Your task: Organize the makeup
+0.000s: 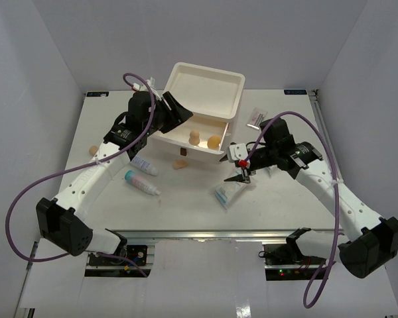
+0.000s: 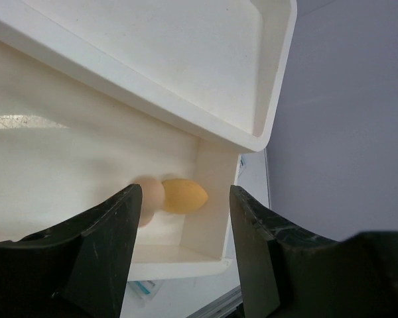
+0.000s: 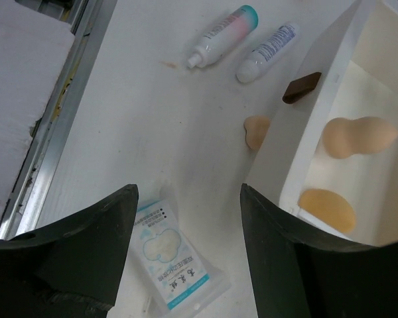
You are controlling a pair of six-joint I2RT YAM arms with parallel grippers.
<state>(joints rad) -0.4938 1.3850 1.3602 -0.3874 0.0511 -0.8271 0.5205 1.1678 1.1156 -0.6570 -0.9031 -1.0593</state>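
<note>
The cream drawer box (image 1: 206, 87) stands at the back middle with a drawer (image 1: 186, 150) pulled out. Two tan sponges (image 1: 194, 137) (image 1: 214, 141) lie inside it. My left gripper (image 1: 180, 109) hovers open over the drawer's left part, holding nothing; its wrist view shows an orange-tan sponge (image 2: 184, 195) and a blurred paler sponge (image 2: 149, 196) below. My right gripper (image 1: 242, 175) is open above a blue-and-white packet (image 3: 176, 255) on the table. A third sponge (image 3: 256, 130) lies just in front of the drawer. Two white tubes (image 1: 144, 165) (image 1: 141, 183) lie left of it.
Another tan sponge (image 1: 93, 150) lies near the table's left edge. A small sachet (image 1: 255, 118) sits right of the box. The drawer has a brown handle (image 3: 301, 87). A metal rail (image 1: 205, 233) runs along the table's near edge.
</note>
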